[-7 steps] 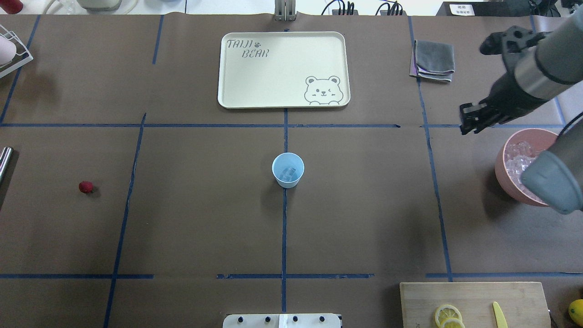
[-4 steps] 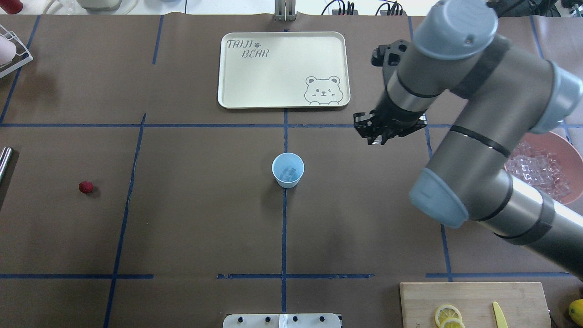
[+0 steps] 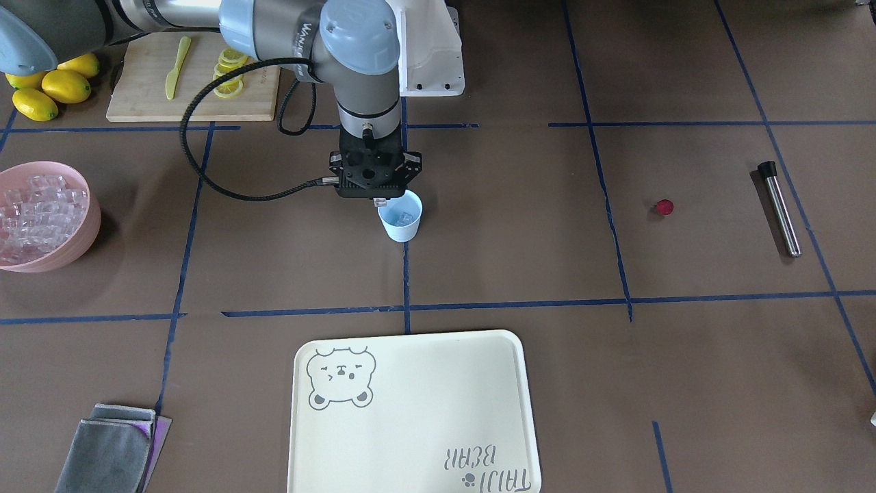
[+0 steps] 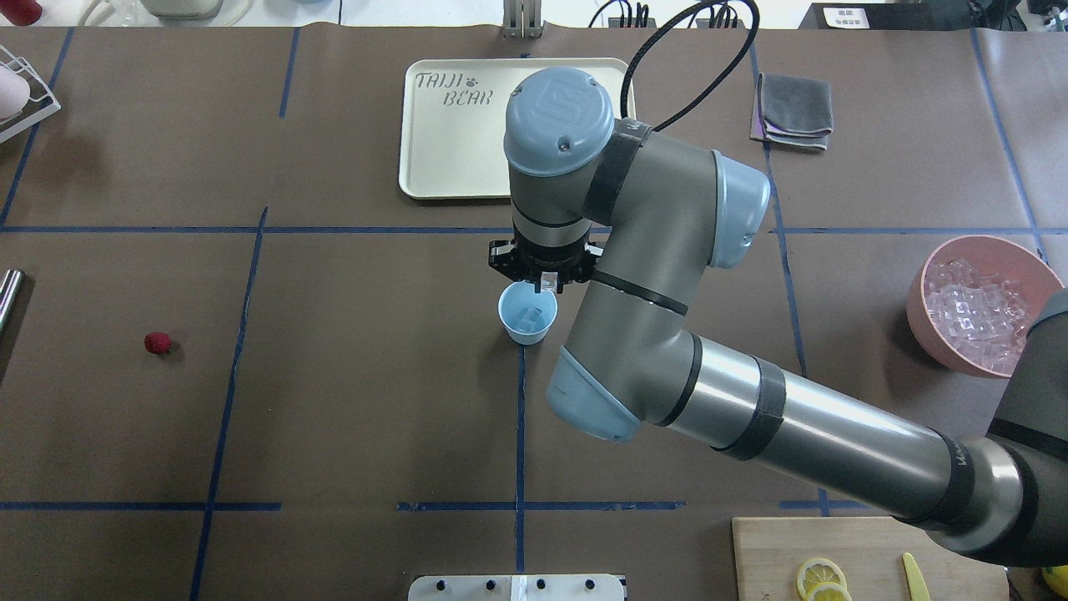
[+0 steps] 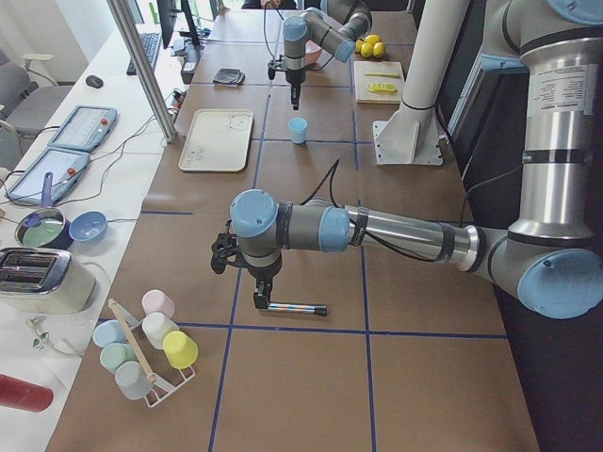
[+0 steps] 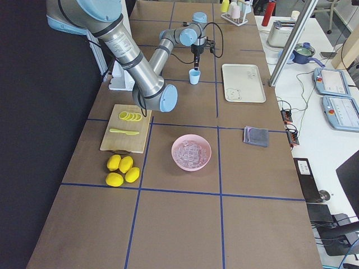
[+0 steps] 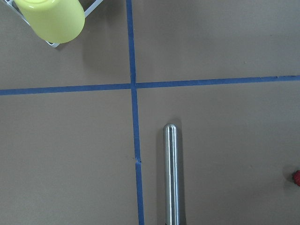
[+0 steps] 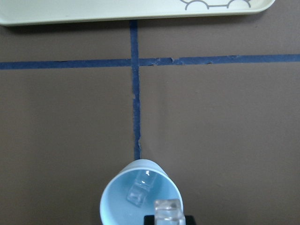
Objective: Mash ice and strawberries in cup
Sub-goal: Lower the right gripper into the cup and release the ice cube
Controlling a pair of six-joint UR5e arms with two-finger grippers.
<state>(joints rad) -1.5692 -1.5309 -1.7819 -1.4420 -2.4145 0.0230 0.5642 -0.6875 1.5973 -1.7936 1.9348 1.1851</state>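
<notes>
The pale-blue cup (image 4: 527, 313) stands at the table's centre with a clear ice cube (image 8: 139, 190) lying inside it. My right gripper (image 4: 544, 282) hangs just above the cup's far rim, shut on another ice cube (image 8: 167, 210); the same cube shows under the fingers from the front (image 3: 380, 203). The dark-red strawberry (image 4: 157, 342) lies alone on the table far to the left. My left gripper (image 5: 261, 299) shows only in the exterior left view, above a steel muddler (image 7: 171, 173); whether it is open or shut I cannot tell.
A pink bowl (image 4: 926, 330) full of ice stands at the right. The cream tray (image 4: 450, 159) lies behind the cup, a folded grey cloth (image 4: 793, 108) to its right. A cutting board (image 4: 868, 551) with lemon slices is front right. A cup rack (image 5: 141, 348) stands past the muddler.
My right arm has swept left from beside the pink bowl to just over the cup, with an ice cube now in its fingers. The cup and strawberry have stayed put.
</notes>
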